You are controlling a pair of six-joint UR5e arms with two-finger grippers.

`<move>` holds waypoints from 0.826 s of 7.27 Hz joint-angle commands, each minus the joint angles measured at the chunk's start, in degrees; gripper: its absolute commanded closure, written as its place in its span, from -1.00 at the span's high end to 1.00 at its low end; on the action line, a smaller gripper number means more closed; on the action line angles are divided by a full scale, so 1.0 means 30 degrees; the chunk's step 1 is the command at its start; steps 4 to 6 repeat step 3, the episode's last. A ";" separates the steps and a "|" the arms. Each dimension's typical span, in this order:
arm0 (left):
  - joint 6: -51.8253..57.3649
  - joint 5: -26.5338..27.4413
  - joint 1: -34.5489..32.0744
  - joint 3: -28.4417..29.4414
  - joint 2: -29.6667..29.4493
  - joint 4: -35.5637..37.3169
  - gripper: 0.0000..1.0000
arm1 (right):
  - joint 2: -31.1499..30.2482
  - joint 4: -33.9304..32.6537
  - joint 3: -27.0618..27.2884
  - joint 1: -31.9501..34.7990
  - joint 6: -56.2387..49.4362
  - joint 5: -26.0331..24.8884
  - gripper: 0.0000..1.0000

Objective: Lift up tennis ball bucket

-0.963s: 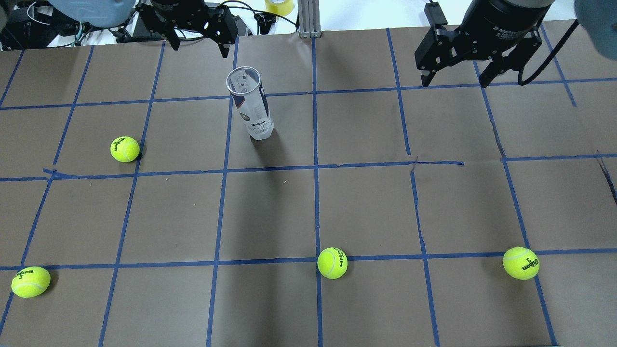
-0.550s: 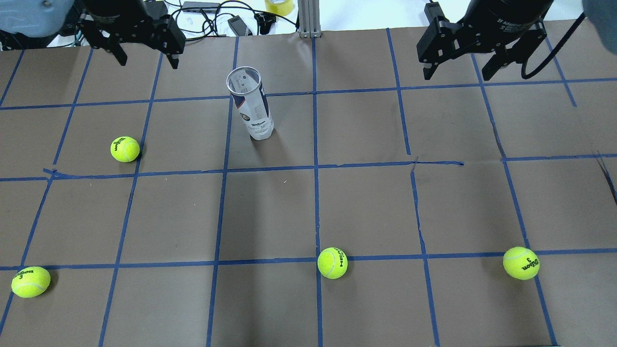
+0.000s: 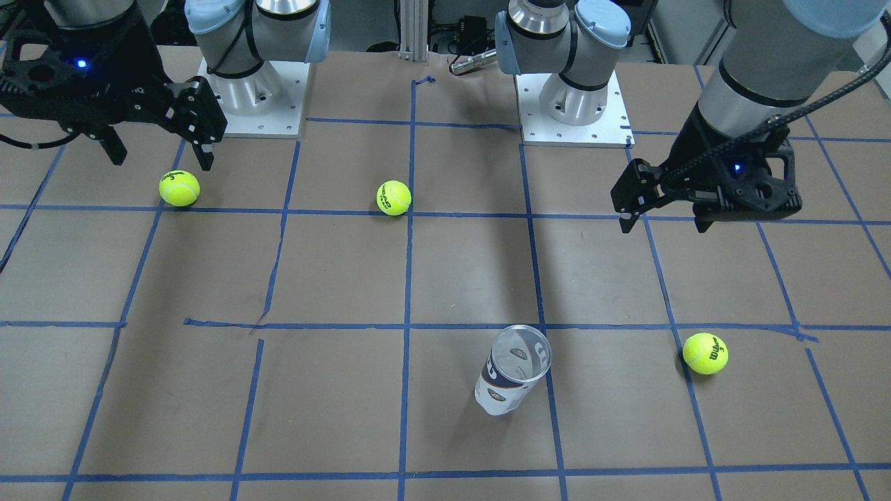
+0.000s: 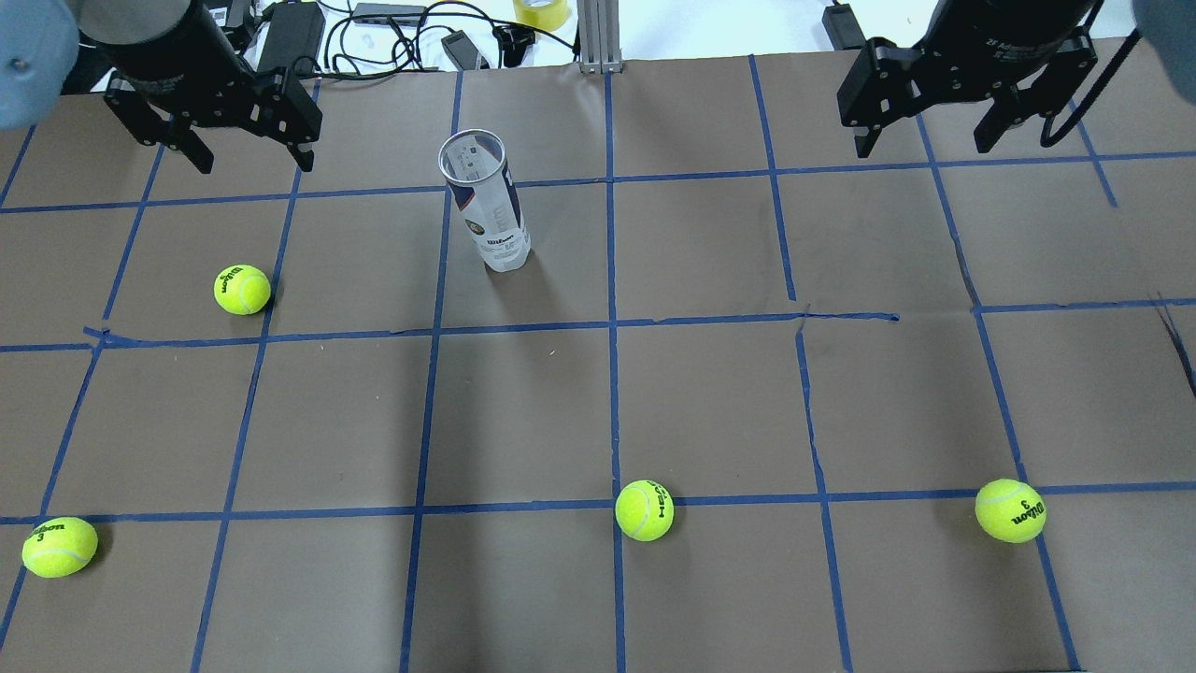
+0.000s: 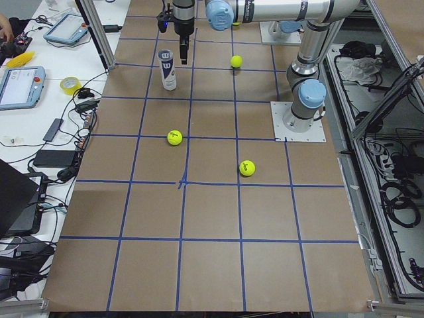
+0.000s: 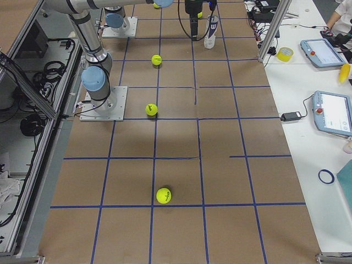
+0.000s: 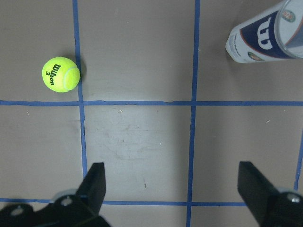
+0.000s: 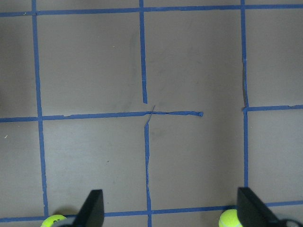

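Note:
The tennis ball bucket (image 4: 486, 201) is a clear tube with a white-and-navy Wilson label and stands upright and empty on the brown table; it also shows in the front view (image 3: 511, 372). My left gripper (image 4: 252, 157) is open and empty, hovering to the left of the tube and apart from it. In the left wrist view the tube (image 7: 265, 40) lies at the upper right, beyond the open left gripper (image 7: 174, 189). My right gripper (image 4: 923, 142) is open and empty, far to the tube's right; the tube does not show in the right wrist view.
Several yellow-green tennis balls lie loose on the table: one (image 4: 242, 289) near the left gripper, one (image 4: 59, 546) at the near left, one (image 4: 644, 510) at the near middle, one (image 4: 1010, 510) at the near right. Cables and a tape roll (image 4: 540, 11) lie past the far edge.
My left gripper has moved left, away from the tube's top, and come a little nearer. My right gripper has shifted slightly right and back. The tube has not moved.

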 commanded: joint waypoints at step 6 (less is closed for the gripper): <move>0.0041 -0.0062 0.0312 -0.0260 0.0562 -0.0151 1.00 | -0.0128 -0.0211 0.0013 -0.0001 0.0015 0.0059 1.00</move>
